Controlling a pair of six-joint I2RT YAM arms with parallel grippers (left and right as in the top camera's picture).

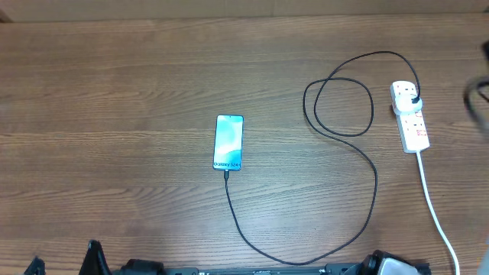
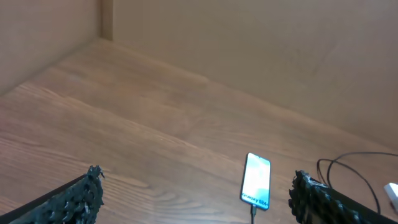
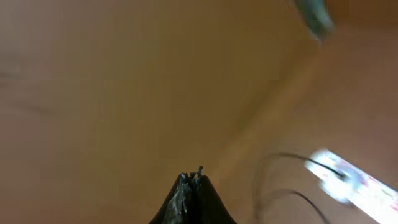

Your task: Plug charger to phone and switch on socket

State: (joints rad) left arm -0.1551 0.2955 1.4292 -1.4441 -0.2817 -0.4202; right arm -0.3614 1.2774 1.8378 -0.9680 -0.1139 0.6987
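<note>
The phone (image 1: 228,142) lies in the middle of the table, its teal screen lit. The charger cable (image 1: 374,183) has its connector in the phone's near end, loops right, and its white plug (image 1: 413,98) sits in the white socket strip (image 1: 410,116). The left wrist view shows the phone (image 2: 257,180) with the cable in it, between my open left gripper's fingers (image 2: 196,193), far behind them. My right gripper (image 3: 191,180) is shut and empty, well above the table. Its view is blurred and shows the strip (image 3: 354,183) at lower right.
The strip's thick white lead (image 1: 435,206) runs to the front right edge. A dark blurred shape (image 1: 475,103) shows at the right edge. A wooden back wall (image 2: 249,50) rises behind the table.
</note>
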